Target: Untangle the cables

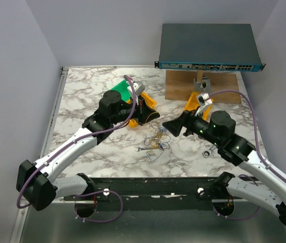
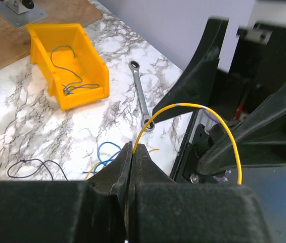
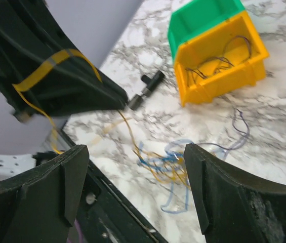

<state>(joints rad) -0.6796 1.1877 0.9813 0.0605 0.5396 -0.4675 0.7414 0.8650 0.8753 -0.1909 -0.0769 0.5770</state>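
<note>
The worktop point(image 1: 82, 147) has a smooth white-and-grey marble-look face with a soft sheen. At its far right corner lies a matt, bare wooden board point(image 1: 180, 88), and above it a switch point(image 1: 206, 43) in a dark, matt metal case. A yellow bin point(image 2: 67, 66) and the green bin point(image 3: 198, 20) are smooth, glossy moulded plastic, the wrench point(image 2: 140, 96) toward the near edge is bright polished metal, the cables point(image 3: 165, 167) are hair-fine wires in smooth plastic sheaths, and the fingers point(image 3: 223, 197) of the right gripper point(image 3: 134, 150) are matt black plastic with a faintly grainy face.
</note>
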